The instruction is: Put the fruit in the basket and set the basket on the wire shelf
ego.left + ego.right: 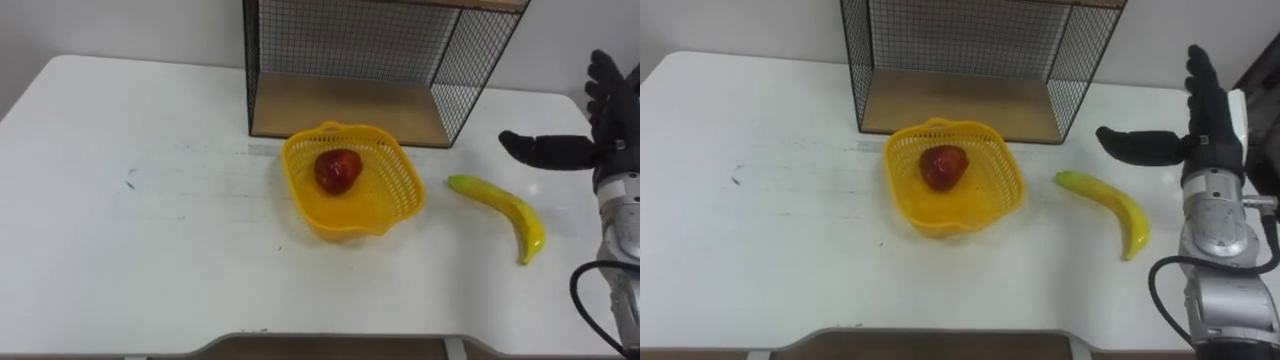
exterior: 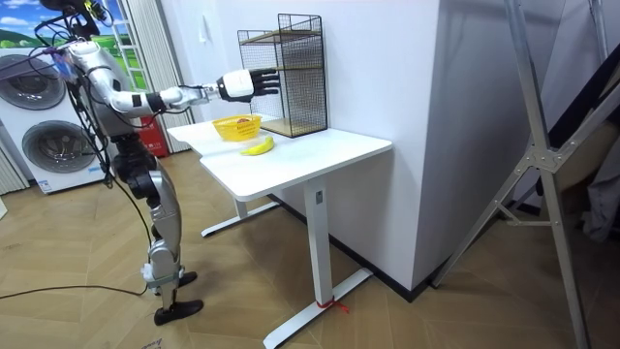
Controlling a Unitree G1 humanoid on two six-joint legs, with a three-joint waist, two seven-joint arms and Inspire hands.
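A yellow plastic basket [image 1: 390, 205] [image 1: 995, 200] sits mid-table in front of the wire shelf [image 1: 350, 105] [image 1: 960, 100]. A red apple [image 1: 338, 170] [image 1: 943, 165] lies inside it. A yellow banana [image 1: 505, 211] [image 1: 1110, 207] lies on the table to the basket's right. My right hand [image 1: 605, 125] [image 1: 1200, 120] hovers open above the table, just right of and beyond the banana, thumb pointing left. In the room view the right hand [image 2: 254, 83] reaches out over the table while the robot stands at the table's long front side.
The white table [image 1: 150, 230] [image 1: 760, 230] has free room on its left half. The wire shelf's wooden floor is bare. Washing machines [image 2: 39, 116] stand behind the robot in the room view.
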